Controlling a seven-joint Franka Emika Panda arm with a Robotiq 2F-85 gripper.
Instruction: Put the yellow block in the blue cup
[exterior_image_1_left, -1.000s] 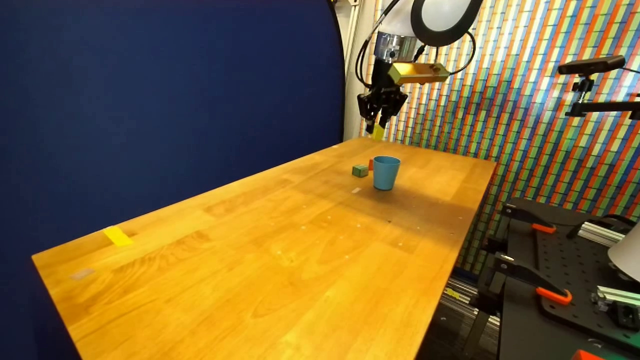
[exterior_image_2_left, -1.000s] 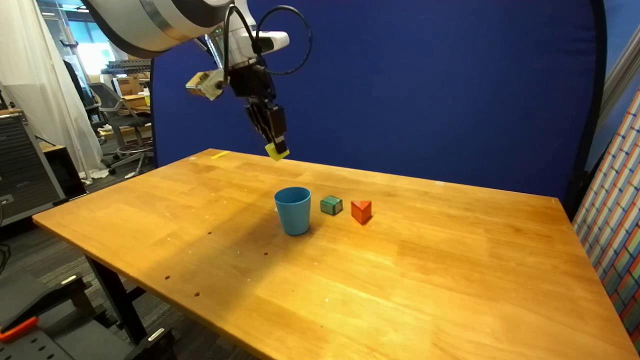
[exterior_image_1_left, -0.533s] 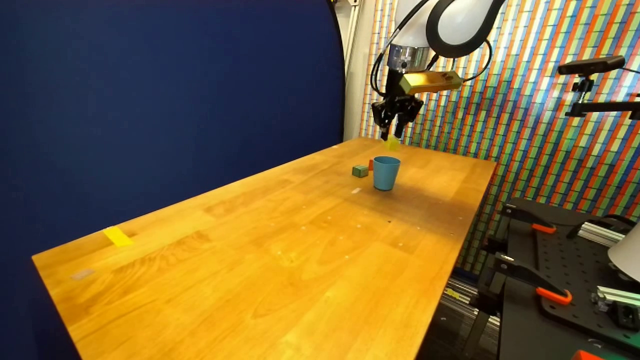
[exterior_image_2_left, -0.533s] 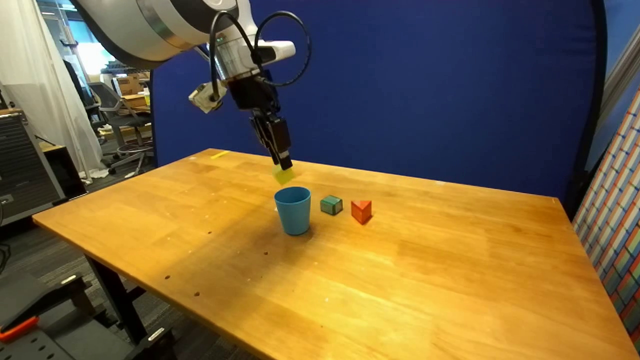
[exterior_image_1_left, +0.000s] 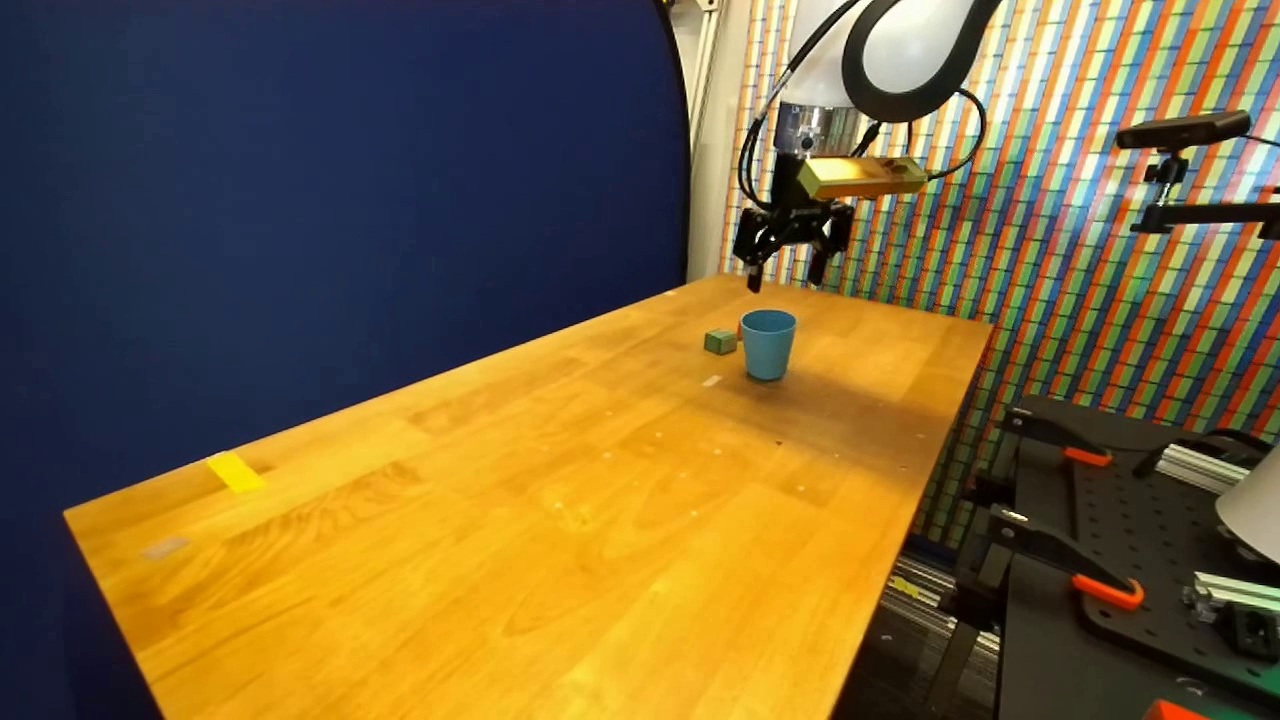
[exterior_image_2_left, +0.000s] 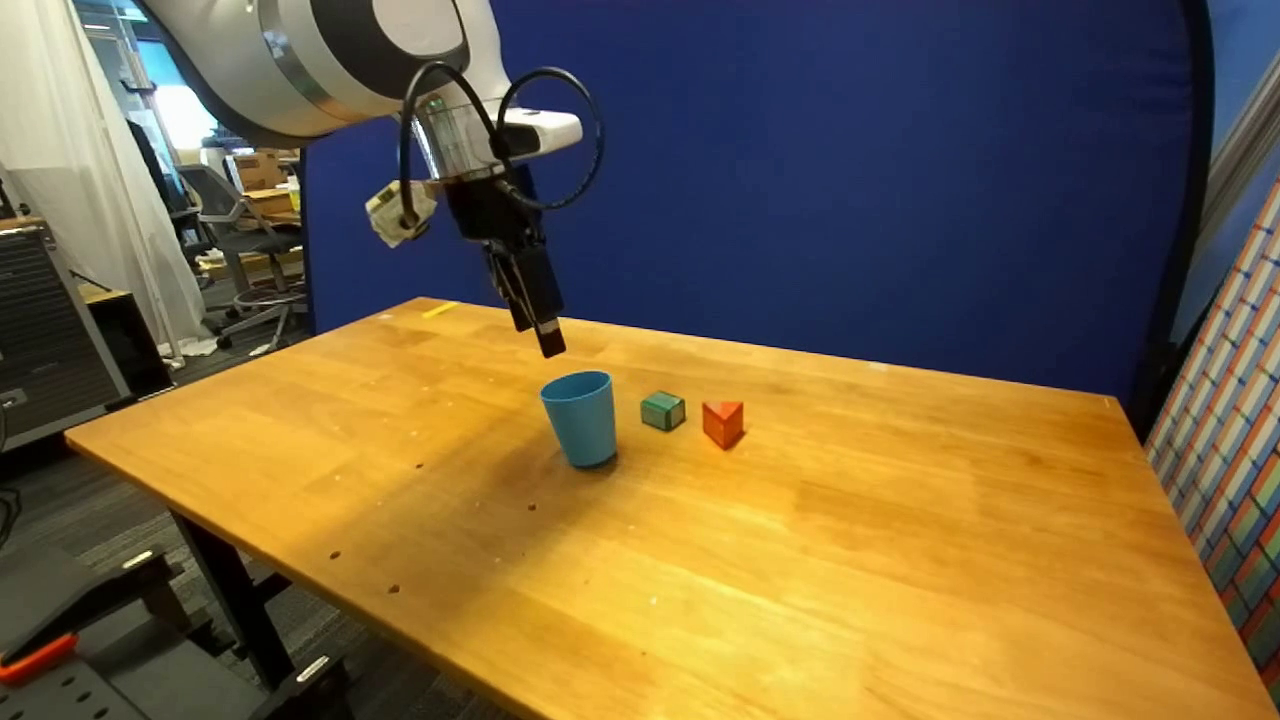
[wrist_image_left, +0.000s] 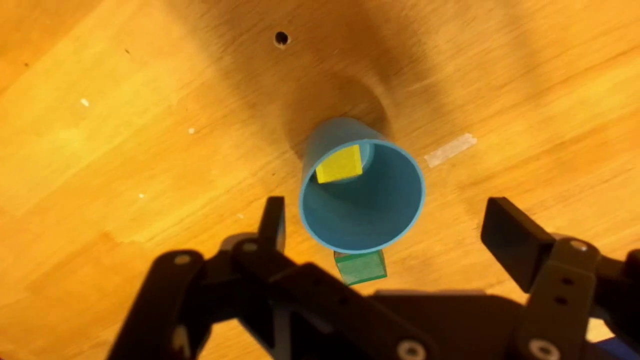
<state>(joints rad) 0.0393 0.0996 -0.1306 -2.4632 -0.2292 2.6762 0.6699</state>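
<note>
below the black gripper (exterior_image_1_left: 786, 280): small tapered blue round cup (wrist_image_left: 370, 215), bright yellow cube (wrist_image_left: 340, 164) inside
gripper: spread wide, holding nothing

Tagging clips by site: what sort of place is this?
Most likely a robotics lab: a robot arm hangs over a wooden table, a big blue screen stands beside it, and what looks like a camera sits on a bracket.
</note>
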